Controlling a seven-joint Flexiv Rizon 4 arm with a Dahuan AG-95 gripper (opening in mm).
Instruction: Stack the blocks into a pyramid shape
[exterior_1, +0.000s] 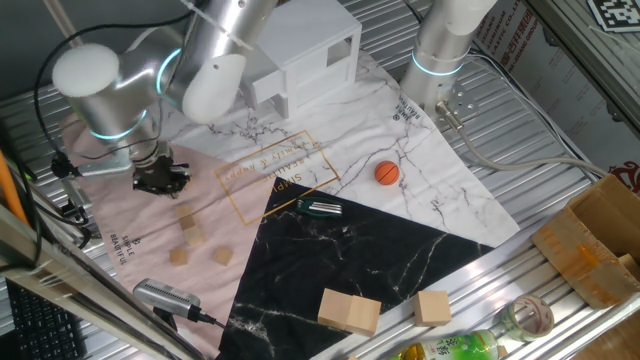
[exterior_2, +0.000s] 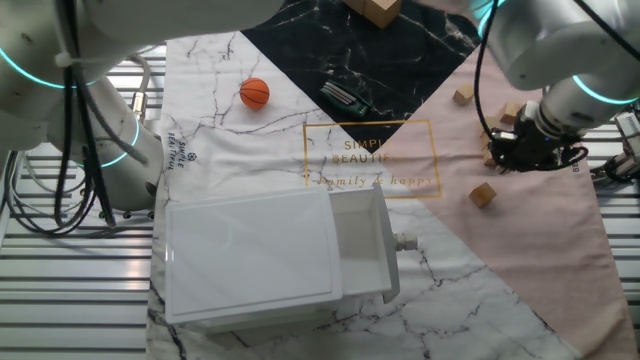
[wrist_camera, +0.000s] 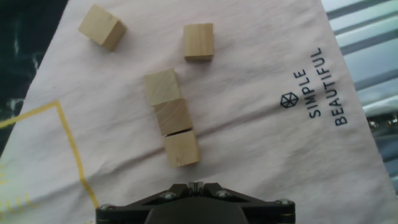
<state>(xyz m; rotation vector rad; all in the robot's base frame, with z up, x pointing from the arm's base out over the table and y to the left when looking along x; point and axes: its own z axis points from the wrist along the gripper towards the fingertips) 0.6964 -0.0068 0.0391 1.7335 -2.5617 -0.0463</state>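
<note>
On the pink cloth (wrist_camera: 249, 74), under the tool (wrist_camera: 196, 185), three blocks (wrist_camera: 172, 117) lie touching in one straight row, which I judge to be the base of the pyramid. Two more blocks (wrist_camera: 198, 42) lie loose beyond the row, apart from it; the upper layers are not yet built. The tool's fingers are closed, and nothing shows between them. Across the tabletop, the white drawer box (exterior_2: 265, 260) has its drawer pulled out, and it looks empty.
</note>
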